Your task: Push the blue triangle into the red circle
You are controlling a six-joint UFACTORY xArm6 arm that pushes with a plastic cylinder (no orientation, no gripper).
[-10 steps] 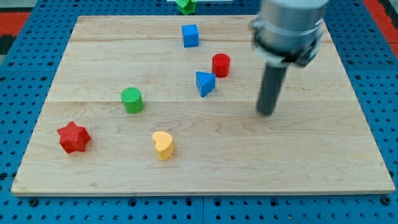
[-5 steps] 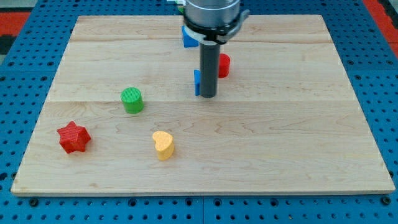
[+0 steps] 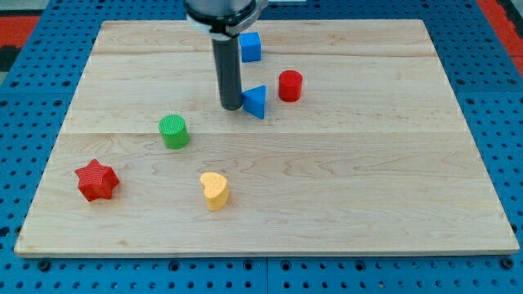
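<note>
The blue triangle (image 3: 256, 100) lies on the wooden board just left of the red circle (image 3: 290, 86), with a small gap between them. My tip (image 3: 231, 107) stands right at the triangle's left side, touching or nearly touching it. The rod rises from there to the view's top and hides part of the board behind it.
A blue cube (image 3: 250, 46) sits above the triangle near the rod. A green cylinder (image 3: 173, 131), a red star (image 3: 96, 180) and a yellow heart (image 3: 214, 190) lie at the lower left. The wooden board (image 3: 392, 188) rests on a blue pegboard.
My tip swept from the right of the board across to the triangle's left side. The blue triangle has shifted slightly left and turned. The red circle has not moved.
</note>
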